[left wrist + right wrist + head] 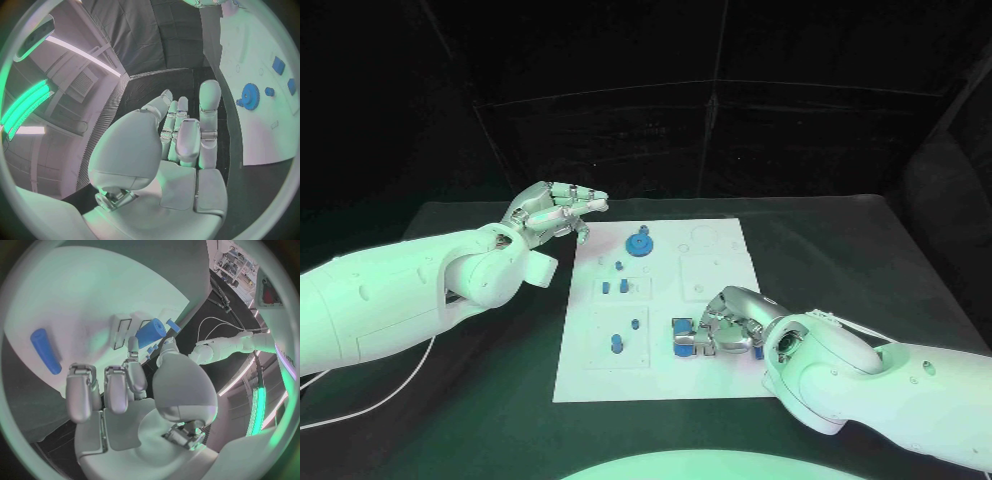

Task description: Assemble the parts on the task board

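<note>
Left hand (557, 213) hangs over the table just off the far left corner of the task board (661, 375), fingers loosely together and part curled, nothing in them. Left wrist view agrees: palm empty, blue gear (249, 94) out past its fingertips on the board. It's parked, so leave it out of the way.

Mid-board, between the hands: gear at the far side, a few small blue parts (615, 288) nearer, one blue peg (616, 345) standing upright towards the near left.

Right hand (728, 326) is low over the near right of the board, palm down, fingers curled in over a cluster of blue blocks (684, 338). Right wrist view shows a blue cylinder (150, 332) just past the fingertips; can't tell if it's truly clamped between thumb and finger, just touched, or neither.

Looks like the pick/seat step on that piece. Doing it well: get a firm pinch before lifting, keep the part's axis straight with its socket, go down slowly, don't drag the neighbouring blocks.
</note>
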